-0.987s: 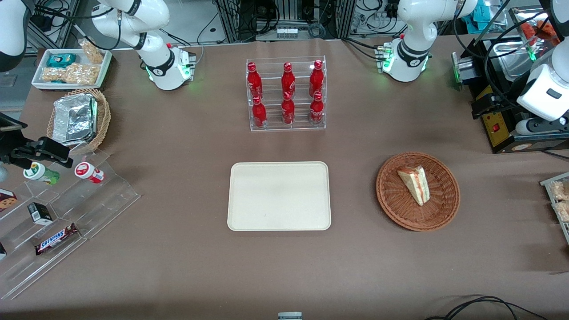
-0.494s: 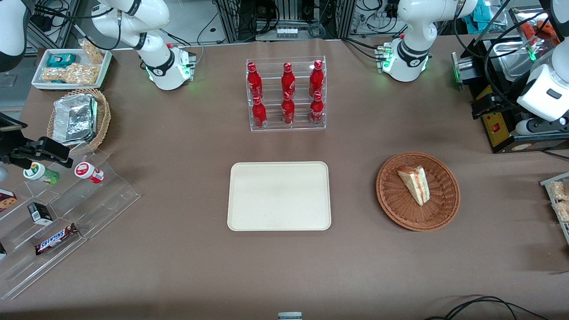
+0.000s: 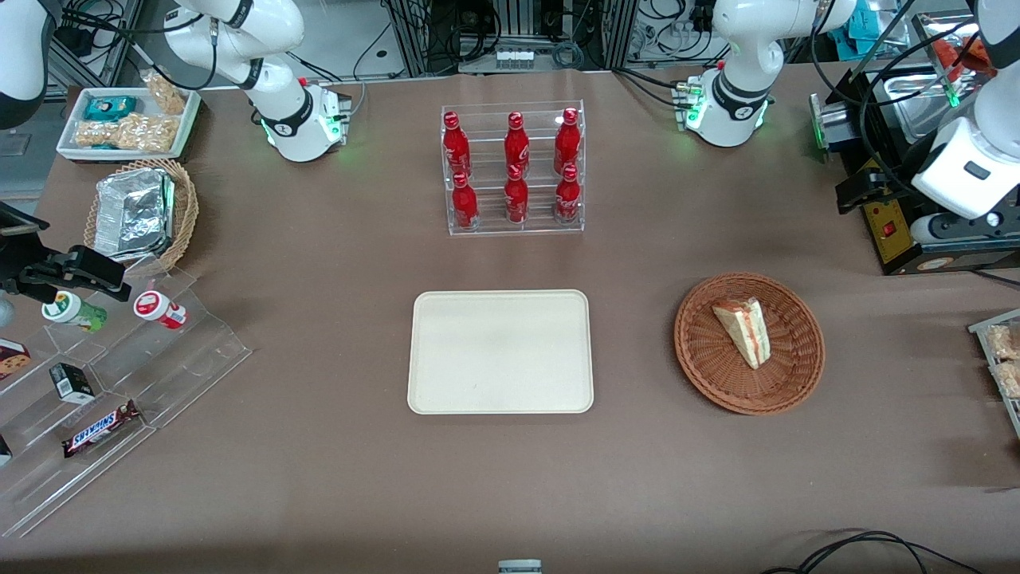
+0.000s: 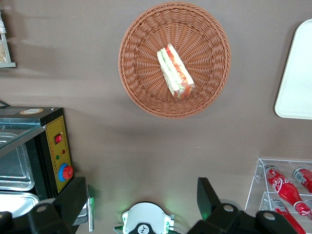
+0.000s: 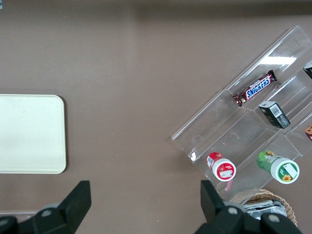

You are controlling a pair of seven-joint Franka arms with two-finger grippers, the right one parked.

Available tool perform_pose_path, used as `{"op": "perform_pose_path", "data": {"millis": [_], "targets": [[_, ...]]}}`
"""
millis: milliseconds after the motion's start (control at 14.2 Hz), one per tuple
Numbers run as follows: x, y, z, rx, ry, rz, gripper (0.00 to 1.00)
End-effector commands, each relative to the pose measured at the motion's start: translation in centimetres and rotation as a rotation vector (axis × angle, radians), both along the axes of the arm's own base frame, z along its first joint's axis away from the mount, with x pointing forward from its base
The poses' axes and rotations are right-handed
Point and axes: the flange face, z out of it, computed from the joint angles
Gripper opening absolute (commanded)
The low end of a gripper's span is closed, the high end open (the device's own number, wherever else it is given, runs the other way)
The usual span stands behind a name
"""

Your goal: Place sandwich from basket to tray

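The sandwich (image 3: 743, 331), a pale wedge with red and green layers, lies in the round reddish-brown basket (image 3: 701, 367) toward the working arm's end of the table. The cream tray (image 3: 500, 351) lies bare beside the basket, mid-table. My left gripper (image 3: 859, 187) hangs high above the table, farther from the front camera than the basket, near a black control box. It is open wide and holds nothing. The left wrist view shows the sandwich (image 4: 175, 72) in the basket (image 4: 141, 83), a tray edge (image 4: 297, 83), and the spread gripper (image 4: 141, 197).
A clear rack of red bottles (image 3: 514, 167) stands farther back than the tray. A black box with red buttons (image 3: 892, 231) sits by the gripper. A snack tray edge (image 3: 1000, 363) is near the basket. A clear stepped shelf (image 3: 119, 375) and a tan basket (image 3: 143, 211) lie at the parked arm's end.
My left gripper and wrist have barely moved. The sandwich, basket and tray have not moved.
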Motion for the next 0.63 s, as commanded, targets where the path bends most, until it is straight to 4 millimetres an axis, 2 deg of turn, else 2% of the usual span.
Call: {"op": "perform_pose_path", "data": {"millis": [0, 212, 564], "targets": [[0.2, -0.3, -1.1, 0.019, 0.028, 0.034, 1.0], [1.0, 0.1, -7.0, 0.036, 0.122, 0.172, 1.0], [2.8, -0.1, -14.9, 0.044, -0.02, 0.333, 1.0]]}}
